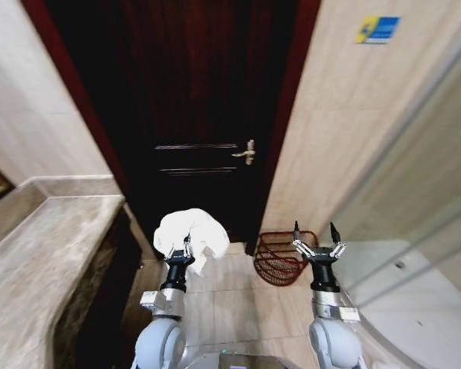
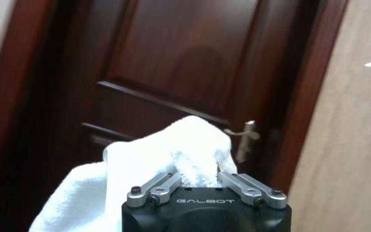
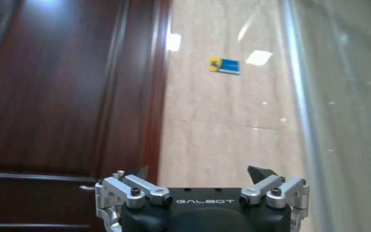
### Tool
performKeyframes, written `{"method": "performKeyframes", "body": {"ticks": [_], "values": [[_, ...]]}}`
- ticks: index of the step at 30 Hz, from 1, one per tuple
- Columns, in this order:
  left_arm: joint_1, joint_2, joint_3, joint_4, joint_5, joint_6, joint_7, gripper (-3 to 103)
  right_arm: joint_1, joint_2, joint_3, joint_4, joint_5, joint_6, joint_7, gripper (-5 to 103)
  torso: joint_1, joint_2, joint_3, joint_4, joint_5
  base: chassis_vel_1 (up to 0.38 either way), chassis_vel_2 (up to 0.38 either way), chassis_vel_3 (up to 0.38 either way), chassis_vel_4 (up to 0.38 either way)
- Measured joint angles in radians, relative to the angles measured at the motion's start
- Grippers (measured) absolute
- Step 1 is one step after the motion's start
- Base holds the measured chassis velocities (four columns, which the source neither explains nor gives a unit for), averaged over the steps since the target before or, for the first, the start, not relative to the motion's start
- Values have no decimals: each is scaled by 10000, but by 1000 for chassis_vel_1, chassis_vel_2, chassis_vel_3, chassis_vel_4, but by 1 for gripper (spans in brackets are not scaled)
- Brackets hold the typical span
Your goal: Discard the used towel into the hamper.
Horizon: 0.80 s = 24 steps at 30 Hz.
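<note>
The dark wooden door (image 1: 192,115) fills the upper centre ahead of me, the wire hamper (image 1: 280,257) sits empty at lower centre-right on the floor, and my left gripper (image 1: 187,250) pinches the white towel (image 1: 190,234) aloft at lower centre, undropped, while my right gripper (image 1: 316,244) hangs spread beside the hamper.

Both arms are rounded silver-grey shells that narrow to black wrists with a silver block at the joint. The left gripper (image 1: 187,247) and right gripper (image 1: 315,234) have black bodies marked GALBOT in white, silver linkage bars with dark screws, and black pointed fingertips (image 3: 260,172).
</note>
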<state>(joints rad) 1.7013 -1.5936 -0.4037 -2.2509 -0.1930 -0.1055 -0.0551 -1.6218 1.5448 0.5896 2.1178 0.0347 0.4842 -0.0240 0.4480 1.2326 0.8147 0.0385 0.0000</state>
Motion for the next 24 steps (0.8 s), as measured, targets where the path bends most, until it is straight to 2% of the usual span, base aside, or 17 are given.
{"method": "performKeyframes", "body": {"ticks": [18,24], "values": [[-123,169,-184,130,-213,28,38,8,24,1,28,-66,53,14,55,100,0,0,0,0,-1,-124,-128,-123,-127],[-217,239,-285,324,-520,10,-103,8,63,17,28,-135,-87,90,355,100,0,0,0,-1,-1,-91,-109,-99,-98]]}}
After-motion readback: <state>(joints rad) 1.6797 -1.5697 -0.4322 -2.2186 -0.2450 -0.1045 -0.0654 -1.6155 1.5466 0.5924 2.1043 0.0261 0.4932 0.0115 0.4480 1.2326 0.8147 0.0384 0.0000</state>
